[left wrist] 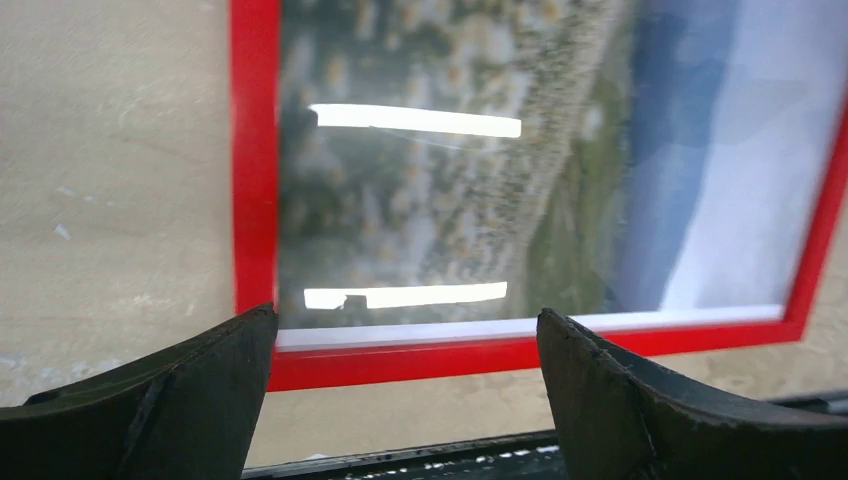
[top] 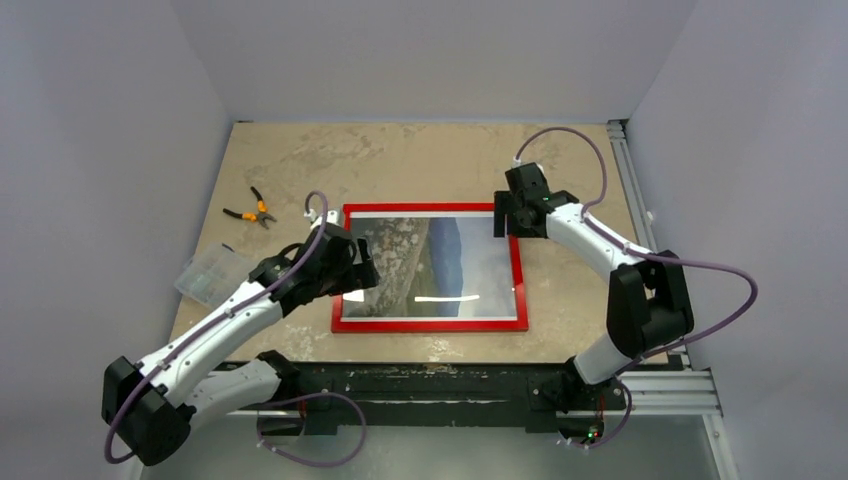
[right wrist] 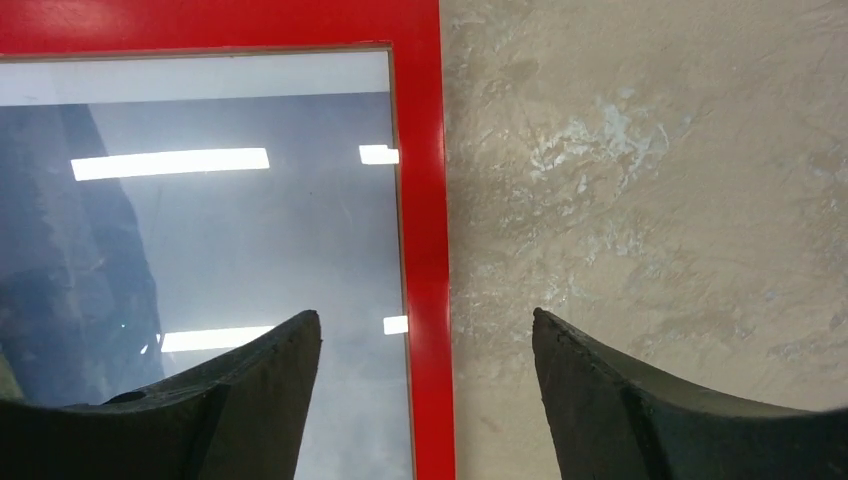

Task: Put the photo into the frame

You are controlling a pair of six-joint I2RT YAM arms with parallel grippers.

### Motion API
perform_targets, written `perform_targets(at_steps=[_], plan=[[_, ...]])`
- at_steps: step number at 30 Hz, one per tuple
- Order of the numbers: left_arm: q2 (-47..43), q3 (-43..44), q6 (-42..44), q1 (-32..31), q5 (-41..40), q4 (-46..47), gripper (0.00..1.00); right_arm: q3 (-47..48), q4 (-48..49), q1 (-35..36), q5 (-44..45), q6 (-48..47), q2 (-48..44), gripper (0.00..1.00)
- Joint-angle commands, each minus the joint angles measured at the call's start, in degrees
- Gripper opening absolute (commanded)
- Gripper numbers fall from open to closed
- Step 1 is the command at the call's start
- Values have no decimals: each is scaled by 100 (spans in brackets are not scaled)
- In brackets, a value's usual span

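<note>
The frame (top: 430,325) lies flat in the middle of the table, red front up. The photo (top: 440,265) shows through its pane, rocky hillside at the left and blue sky at the right. My left gripper (top: 360,275) hovers open over the frame's left side. In the left wrist view that gripper (left wrist: 405,320) stands wide over the red edge (left wrist: 255,150) and the photo (left wrist: 480,200), holding nothing. My right gripper (top: 505,220) is open over the frame's far right corner. In the right wrist view it (right wrist: 427,320) straddles the red edge (right wrist: 425,200) beside the photo's sky (right wrist: 250,230).
Orange-handled pliers (top: 252,210) lie at the table's far left. A clear plastic box (top: 210,275) sits at the left edge beside my left arm. A metal rail (top: 625,160) runs along the right edge, and grey walls close in on three sides.
</note>
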Motion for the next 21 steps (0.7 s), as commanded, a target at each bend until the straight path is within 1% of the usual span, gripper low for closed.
perform_targets(at_steps=[1,4,7,12,16,21], plan=[[208,-354,-26,622,246,-8,98,192,-261,-68,-229,86,-315,78],[314,-603,-105,1014,130,-138,98,-317,-285,-152,-740,242,-627,86],[584,-828,-119,1363,323,-55,98,-971,-243,-347,-1149,400,-932,91],[1167,-1179,-142,1571,876,589,98,-1973,200,-859,-2096,583,-1209,93],[1421,-1430,-169,1558,1432,1162,97,-2198,632,-880,-2553,691,-968,93],[1498,-1737,-262,1514,1979,1706,96,-1887,944,-874,-2967,817,-466,93]])
